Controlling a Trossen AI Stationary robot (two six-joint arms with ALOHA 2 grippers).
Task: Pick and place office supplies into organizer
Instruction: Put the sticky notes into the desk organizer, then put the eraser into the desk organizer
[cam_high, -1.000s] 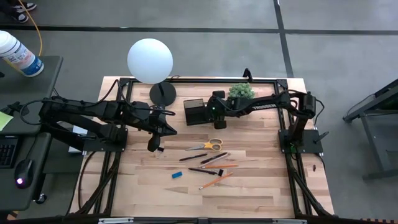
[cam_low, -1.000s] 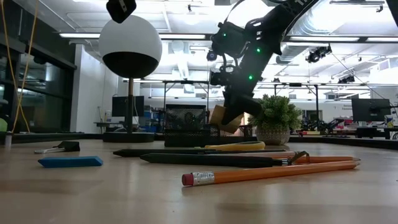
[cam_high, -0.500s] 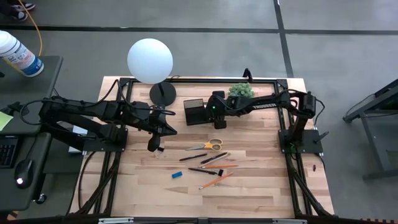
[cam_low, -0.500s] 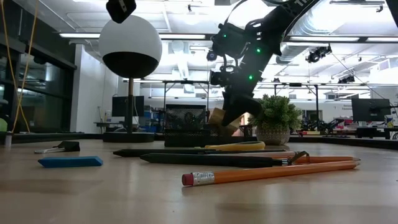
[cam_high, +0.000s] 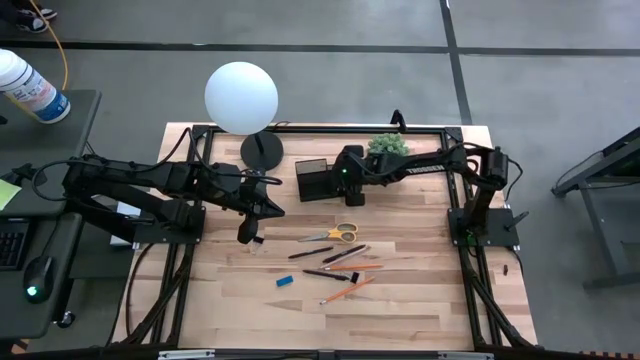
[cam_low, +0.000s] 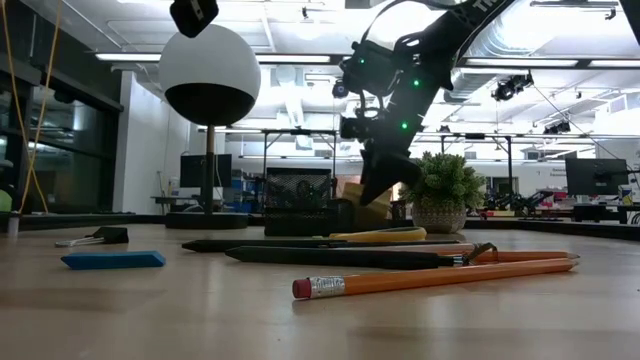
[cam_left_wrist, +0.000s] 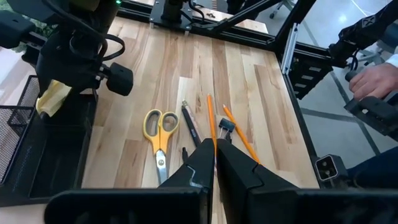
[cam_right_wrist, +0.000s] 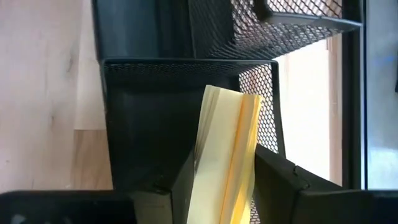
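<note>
The right gripper is staying low over the organizer and its fingers seem to be loosening around the sticky-note pad, suggesting release.

The table is viewed from overhead and from tabletop level, while the organizer, shared by both, is seen close-up from the right wrist.

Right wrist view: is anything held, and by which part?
Yes: the yellow sticky-note pad sits between the right tool's fingers, gripped on its faces, above the organizer.
</note>
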